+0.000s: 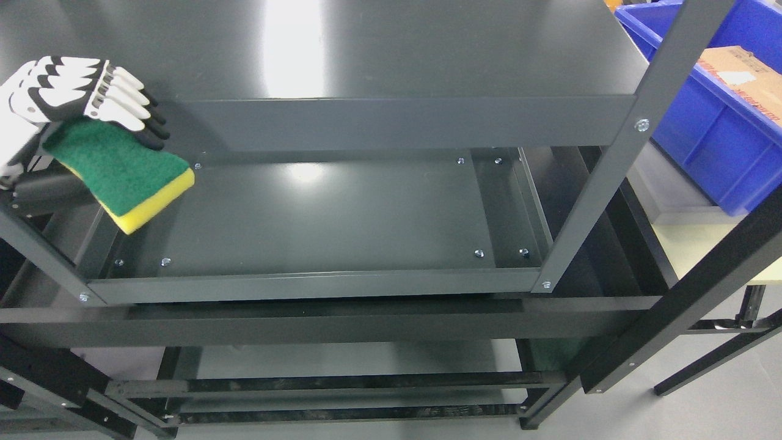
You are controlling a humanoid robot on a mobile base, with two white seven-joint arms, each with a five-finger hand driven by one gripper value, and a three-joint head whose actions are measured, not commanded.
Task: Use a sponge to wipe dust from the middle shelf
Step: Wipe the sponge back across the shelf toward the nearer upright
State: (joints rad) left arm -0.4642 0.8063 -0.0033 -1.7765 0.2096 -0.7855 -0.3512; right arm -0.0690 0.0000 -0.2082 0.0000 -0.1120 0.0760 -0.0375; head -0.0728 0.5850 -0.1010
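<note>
A: Green-and-yellow sponge (pixel 122 176) noted at far left of the view, green scour side up, yellow foam edge showing along its lower right side. We see it tilted, lower corner pointing down toward the left end of the middle shelf (pixel 317 220).

B: Held by which hand?

A: Left hand (pixel 73 104), white w/ black fingertips, comes in from the left edge. Fingers lie curled over the sponge's upper edge, so we log it as gripping the sponge. Thumb side is hidden under the sponge; can't tell more.

B: Contact w/ shelf surface?

A: We can't tell if the sponge touches the panel or sits just above it. It overlaps the shelf's left rear corner, beside the left upright.

B: Shelf itself?

A: Dark grey metal, w/ small bolts near the corners and light glare at centre rear. Top shelf (pixel 366 55) sits above it, same finish.

B: Surroundings?

A: Blue bin (pixel 708 140) at upper right, beyond the frame, w/ a cardboard box (pixel 742 73) inside. Right hand doesn't show.
</note>
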